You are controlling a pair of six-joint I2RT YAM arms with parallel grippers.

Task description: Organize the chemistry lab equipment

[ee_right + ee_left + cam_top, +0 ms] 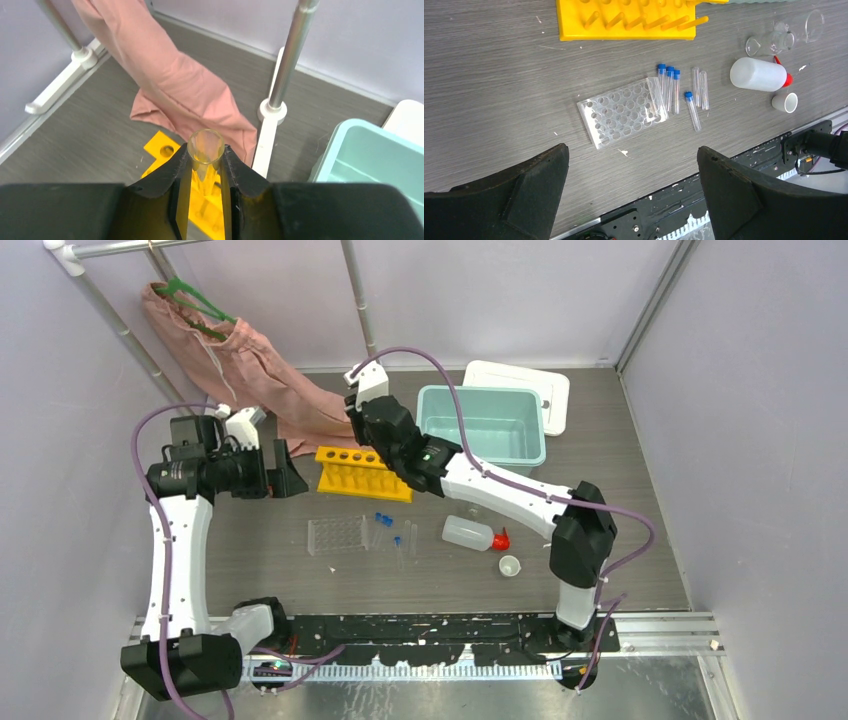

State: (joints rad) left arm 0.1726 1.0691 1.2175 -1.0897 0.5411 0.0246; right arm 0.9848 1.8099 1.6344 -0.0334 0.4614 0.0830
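The right end effector (205, 162), pinching a clear tube (205, 144) upright, should centre it over a yellow rack (161, 150) hole before lowering; the left end effector (631, 152) hangs spread.

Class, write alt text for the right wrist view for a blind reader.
Black fingers pinch an uncapped clear tube over the yellow tube rack; a pink cloth lies behind it and a pale teal bin sits right.

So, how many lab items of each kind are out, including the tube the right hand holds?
Blue-capped tubes: 4
Uncapped tubes: 3, one in the right hand
Glass beakers: 2
Squeeze bottle: 1
White cup: 1
Well tray: 1
Yellow rack: 1
Total: 13
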